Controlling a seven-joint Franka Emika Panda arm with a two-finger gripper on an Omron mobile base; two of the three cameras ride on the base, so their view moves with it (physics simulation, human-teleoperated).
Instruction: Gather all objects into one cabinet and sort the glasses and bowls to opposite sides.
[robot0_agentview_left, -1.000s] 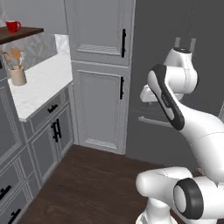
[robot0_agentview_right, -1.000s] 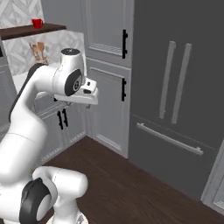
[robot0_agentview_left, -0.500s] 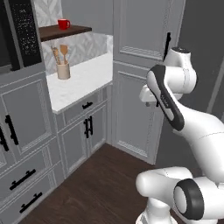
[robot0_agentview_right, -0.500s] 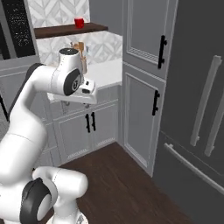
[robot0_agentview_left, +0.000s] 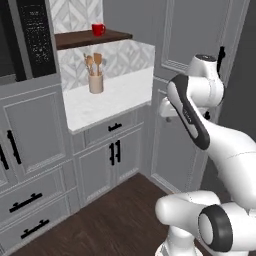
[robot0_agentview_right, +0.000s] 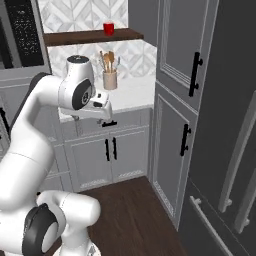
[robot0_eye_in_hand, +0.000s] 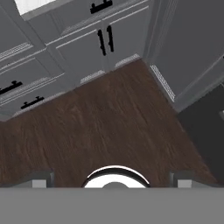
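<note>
- A small glossy red cup (robot0_agentview_left: 98, 29) stands upright on the dark wooden floating shelf (robot0_agentview_left: 90, 39), above the white counter (robot0_agentview_left: 107, 99); it also shows at the shelf's edge in the right base view.
- The cup looks rigid, light and slick-sided, so it is probably breakable if dropped; a pinch across its rim or body from the side seems the soundest hold, squeezed gently so it does not squirt out.
- The gripper (robot0_eye_in_hand: 113, 177) hangs over the dark wood floor (robot0_eye_in_hand: 109, 122), its fingers spread wide with nothing between them, well apart from the cup.
- A beige utensil crock (robot0_agentview_left: 95, 83) sits on the counter near the backsplash, holding wooden spoons (robot0_agentview_left: 93, 62) that stick up out of it; it is no part of the job.
- Whether the red cup has anything inside cannot be told from here.
- The grey tall cabinet (robot0_agentview_right: 182, 100) beside the counter has its doors closed, so its contents are hidden.
</note>
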